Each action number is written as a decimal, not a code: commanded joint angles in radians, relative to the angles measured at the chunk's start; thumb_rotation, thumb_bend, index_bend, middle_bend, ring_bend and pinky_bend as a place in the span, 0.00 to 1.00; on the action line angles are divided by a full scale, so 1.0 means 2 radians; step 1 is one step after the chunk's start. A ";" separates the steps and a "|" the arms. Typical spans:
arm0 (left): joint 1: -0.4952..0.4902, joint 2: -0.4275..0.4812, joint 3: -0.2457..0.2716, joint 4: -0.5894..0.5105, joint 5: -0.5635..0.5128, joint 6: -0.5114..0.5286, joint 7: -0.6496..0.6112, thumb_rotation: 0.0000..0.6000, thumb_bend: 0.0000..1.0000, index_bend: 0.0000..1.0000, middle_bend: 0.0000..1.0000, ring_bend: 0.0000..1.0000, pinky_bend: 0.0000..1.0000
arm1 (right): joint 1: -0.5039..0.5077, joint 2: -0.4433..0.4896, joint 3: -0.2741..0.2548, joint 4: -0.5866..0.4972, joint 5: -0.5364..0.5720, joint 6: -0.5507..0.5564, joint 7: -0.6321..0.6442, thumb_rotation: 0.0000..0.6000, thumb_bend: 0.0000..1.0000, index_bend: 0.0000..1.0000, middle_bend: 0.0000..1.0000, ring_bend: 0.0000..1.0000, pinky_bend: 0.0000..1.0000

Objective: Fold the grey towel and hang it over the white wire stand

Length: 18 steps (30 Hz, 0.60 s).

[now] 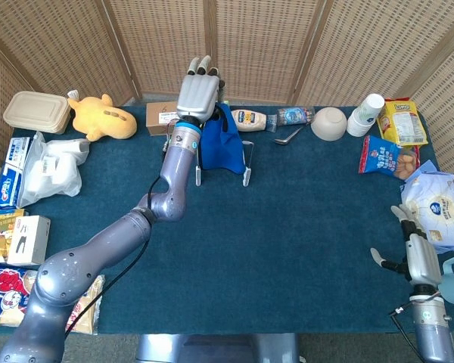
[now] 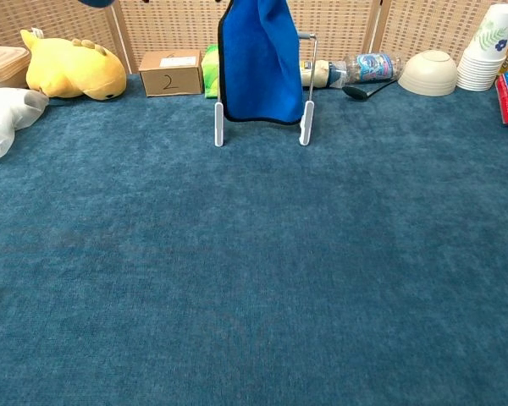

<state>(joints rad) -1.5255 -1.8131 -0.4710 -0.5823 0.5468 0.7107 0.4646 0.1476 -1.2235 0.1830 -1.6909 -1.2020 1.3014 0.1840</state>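
Observation:
The towel (image 1: 223, 147) is blue with a dark edge and hangs down in front of the white wire stand (image 1: 247, 178) at the back middle of the table. In the chest view the towel (image 2: 261, 68) covers most of the stand (image 2: 305, 127) and runs up past its top bar out of the frame. My left hand (image 1: 199, 87) is right above the stand, back towards the camera, and holds the towel's top; the grip itself is hidden. My right hand (image 1: 412, 253) hovers at the table's near right edge, fingers apart, holding nothing.
Behind the stand lie a cardboard box (image 2: 170, 73), a mayonnaise bottle (image 1: 248, 119), a spoon and a bowl (image 1: 328, 123). A yellow plush (image 1: 102, 117) and a white bag (image 1: 53, 166) are at the left. Paper cups (image 1: 365, 113) and snack packs stand at the right.

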 commanded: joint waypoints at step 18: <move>-0.033 -0.066 -0.005 0.140 0.053 -0.033 0.009 1.00 0.53 0.69 0.24 0.04 0.00 | 0.000 0.002 0.003 -0.004 0.004 -0.001 -0.005 1.00 0.25 0.02 0.04 0.00 0.00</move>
<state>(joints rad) -1.5839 -1.9276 -0.4862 -0.3283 0.6366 0.6522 0.4690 0.1483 -1.2200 0.1897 -1.6979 -1.1951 1.2997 0.1731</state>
